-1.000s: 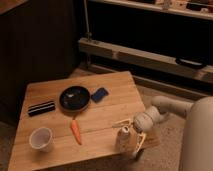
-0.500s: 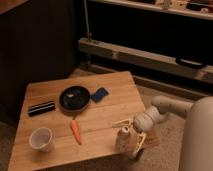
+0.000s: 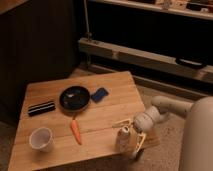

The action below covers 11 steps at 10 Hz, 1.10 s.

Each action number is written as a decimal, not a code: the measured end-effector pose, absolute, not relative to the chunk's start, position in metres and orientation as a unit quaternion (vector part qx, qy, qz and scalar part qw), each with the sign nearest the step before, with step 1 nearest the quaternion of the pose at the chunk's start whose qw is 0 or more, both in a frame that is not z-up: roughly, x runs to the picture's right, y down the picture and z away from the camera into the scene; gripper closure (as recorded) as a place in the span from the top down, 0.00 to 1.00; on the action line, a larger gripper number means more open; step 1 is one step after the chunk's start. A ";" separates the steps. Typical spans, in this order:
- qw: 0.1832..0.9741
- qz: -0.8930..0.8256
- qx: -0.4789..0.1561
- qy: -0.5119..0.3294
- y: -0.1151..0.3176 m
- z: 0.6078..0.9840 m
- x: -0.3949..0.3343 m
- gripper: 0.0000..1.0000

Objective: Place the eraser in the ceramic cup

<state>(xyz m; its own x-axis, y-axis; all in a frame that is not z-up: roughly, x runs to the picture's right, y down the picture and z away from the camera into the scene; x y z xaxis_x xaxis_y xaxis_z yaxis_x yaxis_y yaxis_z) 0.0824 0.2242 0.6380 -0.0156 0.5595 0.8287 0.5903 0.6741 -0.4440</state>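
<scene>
Jaws spread wide on the gripper (image 3: 128,132), which hangs at the table's (image 3: 107,117) 4 o'clock corner, its pale arm (image 3: 162,107) reaching in from 3 o'clock; nothing is held in them. A slim pale can (image 3: 123,140) with a dark top stands upright right at the fingers, though I cannot tell whether they touch it.

Across the wooden top, the eraser (image 3: 41,107) lies flat near the 9 o'clock edge: a long, narrow black block with pale stripes along its length, its long side running roughly left to right. It sits just beside the black pan (image 3: 75,97), at the pan's 9 o'clock, with a small gap between them.

Standing upright at the eraser's 6 o'clock, near the front corner and well apart from the gripper, is the ceramic cup (image 3: 41,138), white and wide-mouthed, showing only its pale inside. The round pan shows only a dark bottom with a faint gleam.

A flat blue piece (image 3: 99,94) lies at the pan's 3 o'clock. An orange carrot (image 3: 75,131) lies at the pan's 6 o'clock, between the cup and the can
</scene>
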 end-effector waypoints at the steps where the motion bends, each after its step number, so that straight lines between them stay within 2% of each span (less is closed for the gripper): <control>1: 0.574 -0.013 -0.403 -0.712 0.224 0.638 0.082 0.80; 5: 0.583 -0.008 -0.396 -0.709 0.220 0.648 0.087 0.80; 8: 0.638 -0.014 -0.368 -0.676 0.202 0.667 0.101 0.80; 11: 0.639 -0.016 -0.368 -0.675 0.202 0.667 0.100 0.80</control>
